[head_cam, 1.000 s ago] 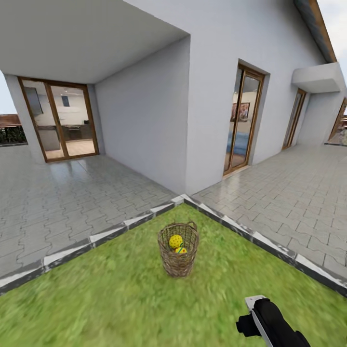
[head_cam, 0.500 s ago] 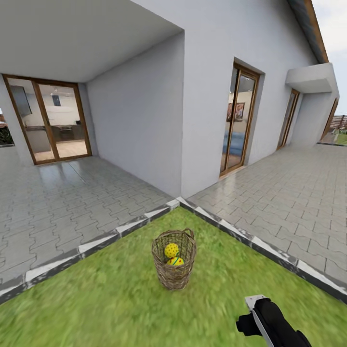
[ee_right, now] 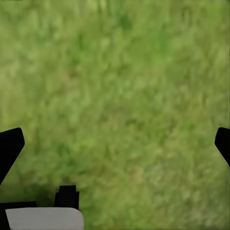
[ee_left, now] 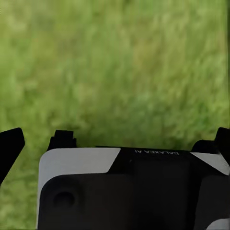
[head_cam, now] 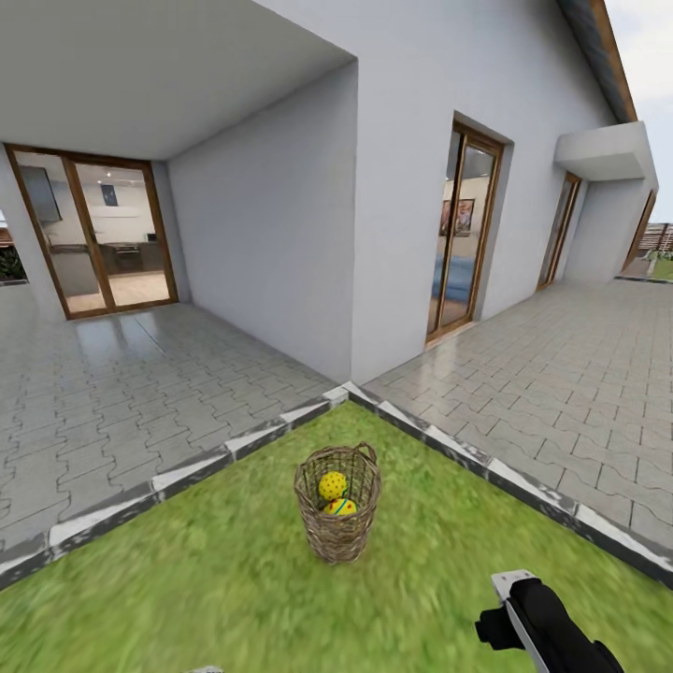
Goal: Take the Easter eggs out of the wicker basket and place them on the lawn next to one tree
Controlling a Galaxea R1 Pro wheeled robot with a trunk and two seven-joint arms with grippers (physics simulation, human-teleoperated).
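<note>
Wicker basket (head_cam: 337, 502) is standing upright on the lawn (head_cam: 234, 579) ahead and to the left of the right gripper (ee_right: 115, 143), holding two visible Easter eggs (head_cam: 335, 494). That gripper is hanging open over bare grass, well apart from the basket; so is the left gripper (ee_left: 115, 139), fingers spread and holding nothing.

Over the last sec the whole head view was shifted, so camera motion is indicated: the wicker basket (head_cam: 337, 503) is now seen lower and further left vs. 1 s ago, and more of the far patio is shown at right. Since 0.5 s ago the scene was left unshifted, but the right arm (head_cam: 547, 629) is now seen slightly further right, nearer the bottom-right corner of the lawn (head_cam: 187, 598). A small pale bit has appeared at the bottom edge, left of centre; what it is can't be told.
</note>
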